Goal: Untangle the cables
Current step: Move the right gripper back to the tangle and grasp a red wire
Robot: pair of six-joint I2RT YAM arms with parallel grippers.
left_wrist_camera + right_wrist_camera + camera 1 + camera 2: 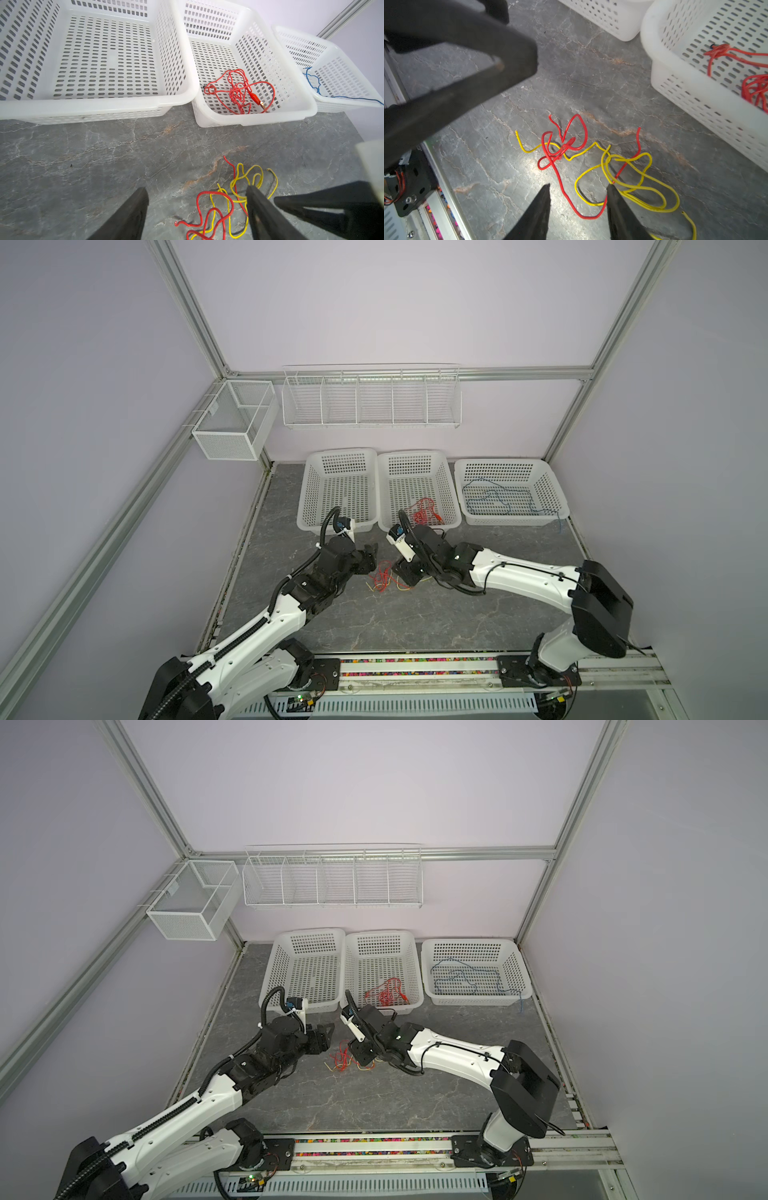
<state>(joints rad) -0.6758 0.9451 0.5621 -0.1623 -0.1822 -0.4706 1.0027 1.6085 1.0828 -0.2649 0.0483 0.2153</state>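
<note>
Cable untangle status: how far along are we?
Done: a blue cable lies in the right basket; a red cable sits in the middle basket. In hand: nothing; the left gripper and right gripper hover open at the pile. Left: the loose red cable and yellow cable, still tangled on the table; the left basket is empty.

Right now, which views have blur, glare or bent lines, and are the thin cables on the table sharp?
Right wrist view: the left gripper is blurred; a pale glare lies on the table beside the red and yellow cables, which are sharp. Left wrist view: the empty basket looks bowed by the lens; cables sharp. Both top views: even, soft light, but the cables are tiny.
</note>
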